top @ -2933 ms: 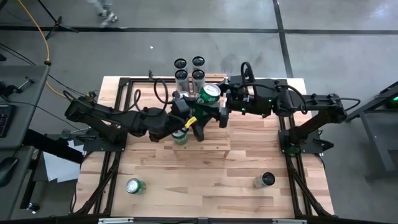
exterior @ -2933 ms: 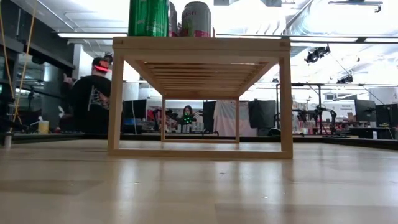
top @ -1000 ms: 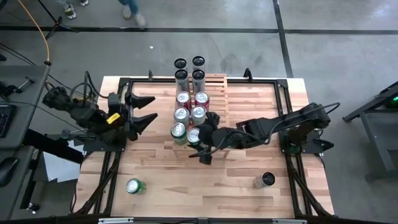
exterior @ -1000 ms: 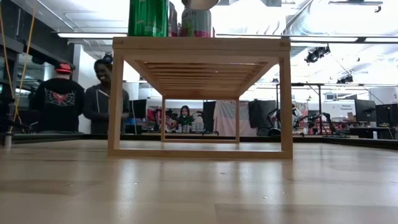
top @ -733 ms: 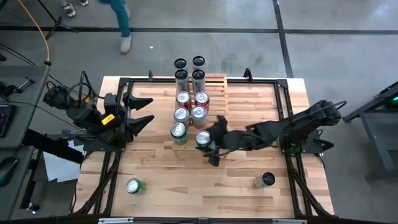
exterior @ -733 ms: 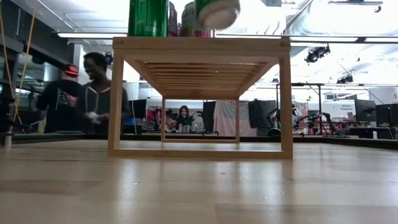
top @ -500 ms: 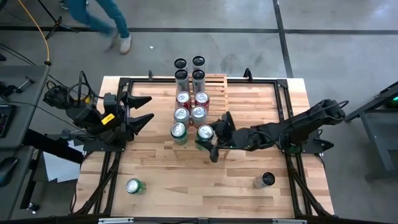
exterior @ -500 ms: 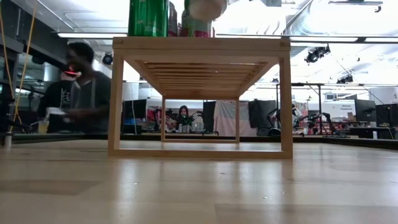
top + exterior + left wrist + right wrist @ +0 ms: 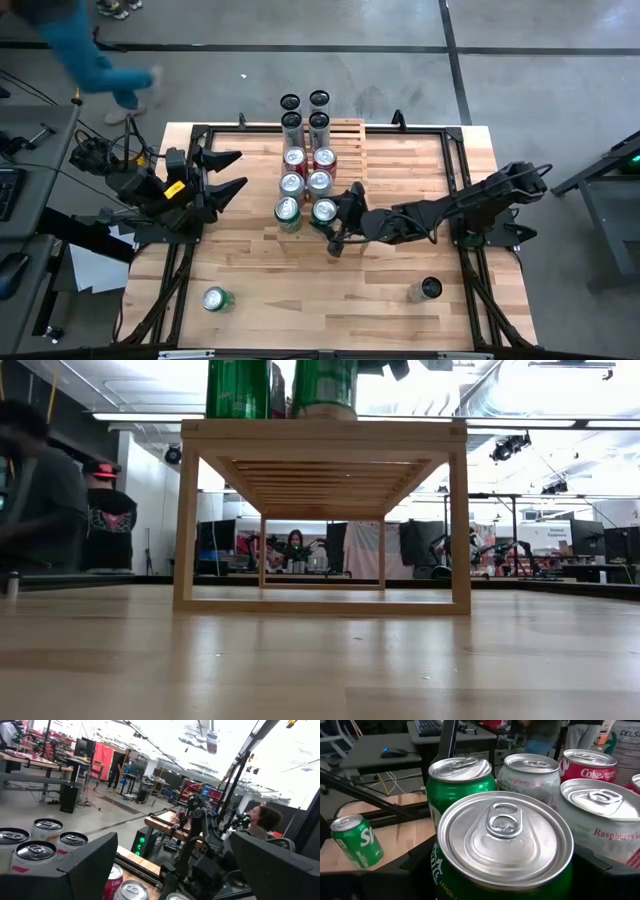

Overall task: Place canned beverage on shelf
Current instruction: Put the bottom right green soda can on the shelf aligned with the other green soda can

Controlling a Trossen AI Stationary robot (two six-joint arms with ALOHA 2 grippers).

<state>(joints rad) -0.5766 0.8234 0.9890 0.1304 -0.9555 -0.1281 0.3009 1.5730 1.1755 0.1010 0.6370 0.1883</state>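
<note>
Fingers (right): the right gripper (image 9: pixel 333 228) has its two dark fingers (image 9: pixel 352 195) spread around a green lemon-lime can (image 9: pixel 324 212). In the right wrist view that can (image 9: pixel 504 845) sits dead centre between them, top facing the camera. The pads are still pressing the sides.

Can position: it is held just over the front edge of the shelf (image 9: pixel 350 128), at the front of the right column, just beside the other green can (image 9: pixel 287 210) at its 9 o'clock. In the low view the can (image 9: pixel 324 388) is slightly tilted just over the shelf top (image 9: pixel 324 430).

Neighbours: pale raspberry-lime cans (image 9: pixel 600 820) and a red Coke can (image 9: pixel 588 765) are packed right behind it, heading to 12 o'clock in the high view. Black-topped cans (image 9: pixel 290 103) close off the far end of the rows.

Fingers (left): the left gripper (image 9: pixel 232 170) is parked well apart near the table's (image 9: pixel 400 300) 9 o'clock edge, fingers wide, nothing between them.

Loose cans: a green one (image 9: pixel 216 299) stands upright toward 7 o'clock on the table, and a dark-topped one (image 9: pixel 429 289) stands toward 5 o'clock.

Background: a person in blue (image 9: pixel 70 50) on the floor past the table's 10 o'clock corner.
</note>
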